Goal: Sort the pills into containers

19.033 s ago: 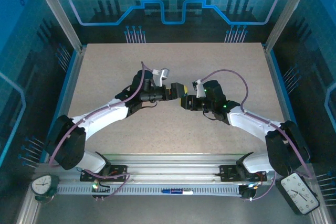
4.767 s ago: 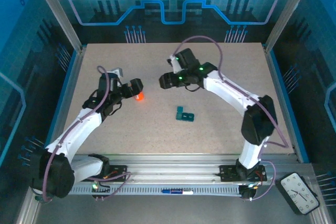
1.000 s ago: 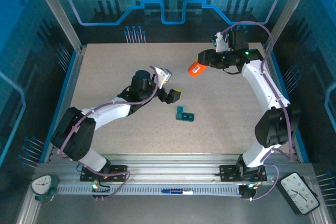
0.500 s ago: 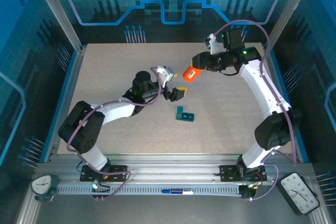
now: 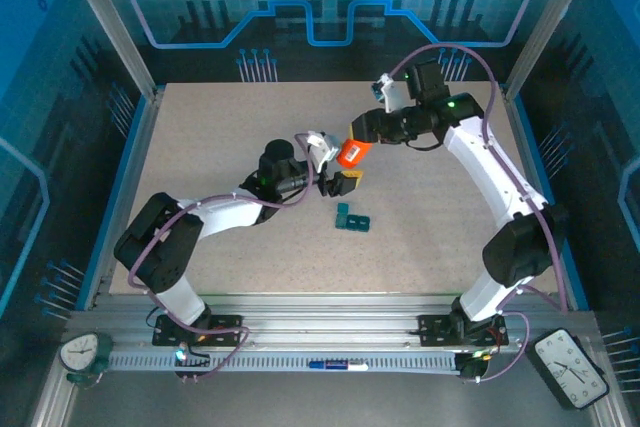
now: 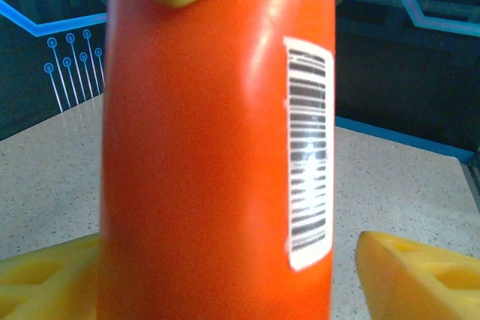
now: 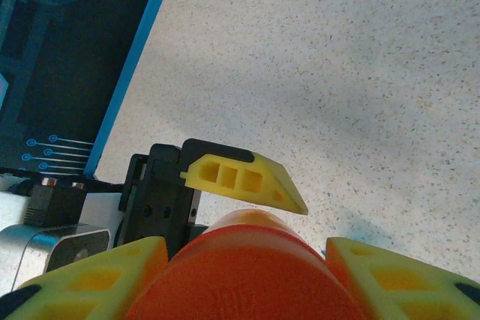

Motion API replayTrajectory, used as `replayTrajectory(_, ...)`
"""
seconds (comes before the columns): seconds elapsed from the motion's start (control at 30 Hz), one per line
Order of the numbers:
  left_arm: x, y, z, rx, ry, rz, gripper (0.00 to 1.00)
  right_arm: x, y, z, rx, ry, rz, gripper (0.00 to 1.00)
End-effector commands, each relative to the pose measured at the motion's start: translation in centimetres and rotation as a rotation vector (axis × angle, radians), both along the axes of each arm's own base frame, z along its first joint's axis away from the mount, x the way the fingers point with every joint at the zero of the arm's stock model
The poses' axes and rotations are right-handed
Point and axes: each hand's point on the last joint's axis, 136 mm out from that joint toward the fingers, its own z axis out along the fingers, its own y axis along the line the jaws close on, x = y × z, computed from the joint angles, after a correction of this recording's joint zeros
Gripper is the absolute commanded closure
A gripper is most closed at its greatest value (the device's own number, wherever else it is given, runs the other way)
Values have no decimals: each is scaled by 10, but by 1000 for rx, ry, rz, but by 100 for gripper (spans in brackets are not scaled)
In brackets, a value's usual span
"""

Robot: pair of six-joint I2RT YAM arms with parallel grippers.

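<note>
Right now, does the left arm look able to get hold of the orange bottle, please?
Probably yes: the orange bottle, held by the right gripper, sits between the open fingers of the left gripper.

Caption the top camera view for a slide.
Right gripper holds the bottle between the open jaws of the left gripper, pill box on the table nearby.

The orange cylindrical plastic bottle carries a white label printed with a black barcode, with no legible digits. Numerals on the white clock faces are too small to read.
</note>
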Motion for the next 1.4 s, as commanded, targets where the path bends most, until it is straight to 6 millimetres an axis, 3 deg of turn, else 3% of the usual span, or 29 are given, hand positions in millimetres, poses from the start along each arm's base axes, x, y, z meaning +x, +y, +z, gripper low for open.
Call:
replayTrajectory(0.0, 1, -5, 10, -15, -52, -20, 27, -2, 9, -6, 28, 10, 38, 62)
replayTrajectory(0.7, 2, -8, 22, -85, -30, -25, 50, -4, 14, -16, 81, 48, 38, 62)
replayTrajectory(0.8, 1, -8, 23, -89, -23, -31, 57, -5, 13, -17, 85, 50, 37, 62)
replayTrajectory(0.9, 0, -9, 24, -98, -10, -35, 70, -6, 14, -17, 85, 52, 37, 61)
replayTrajectory(1.0, -1, -8, 26, -107, -3, -37, 87, -3, 11, -13, 92, 42, 26, 48)
replayTrajectory(1.1, -2, -6, 28, -108, -3, -30, 100, 2, 0, 0, 115, 13, -7, 32)
replayTrajectory(1.13, -2, -5, 29, -108, -7, -25, 100, 3, -6, 8, 127, -7, -23, 28)
replayTrajectory(1.27, -4, -3, 27, -87, -11, -21, 100, 3, -37, 33, 205, -64, -122, 23)
replayTrajectory(1.37, -3, -1, 26, -71, -5, -11, 100, 3, -59, 37, 238, -86, -223, 22)
